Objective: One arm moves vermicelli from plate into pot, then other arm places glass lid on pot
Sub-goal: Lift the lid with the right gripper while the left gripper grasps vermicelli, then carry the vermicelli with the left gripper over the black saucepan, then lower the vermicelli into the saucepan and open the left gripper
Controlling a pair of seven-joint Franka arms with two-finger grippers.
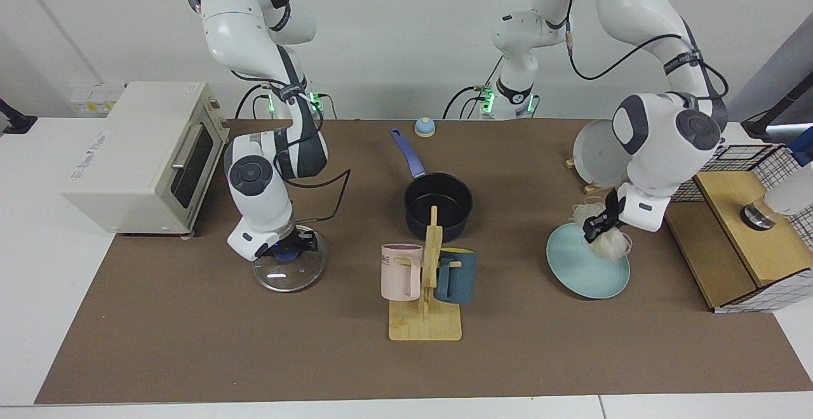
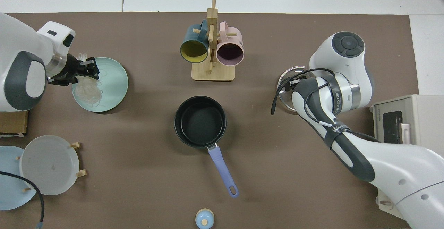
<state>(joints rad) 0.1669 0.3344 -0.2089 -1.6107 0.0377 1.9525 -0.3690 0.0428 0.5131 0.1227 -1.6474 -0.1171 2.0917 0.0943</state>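
Note:
My left gripper (image 1: 600, 222) (image 2: 85, 70) is shut on the vermicelli (image 1: 610, 246) (image 2: 88, 92), a whitish tangle of strands hanging a little above the teal plate (image 1: 587, 273) (image 2: 112, 83). The dark pot (image 1: 438, 206) (image 2: 200, 121) stands empty mid-table, its blue-purple handle (image 1: 406, 152) pointing toward the arms' bases. My right gripper (image 1: 291, 247) is down at the blue knob of the glass lid (image 1: 289, 273), which lies flat on the mat. In the top view the right arm covers most of the glass lid (image 2: 286, 83).
A wooden mug stand (image 1: 425, 317) (image 2: 212, 73) with a pink and a teal mug stands in front of the pot. A toaster oven (image 1: 146, 152) sits beside the right arm. A rack of plates (image 1: 597, 149) (image 2: 45, 164) and a wooden box (image 1: 743, 235) flank the left arm.

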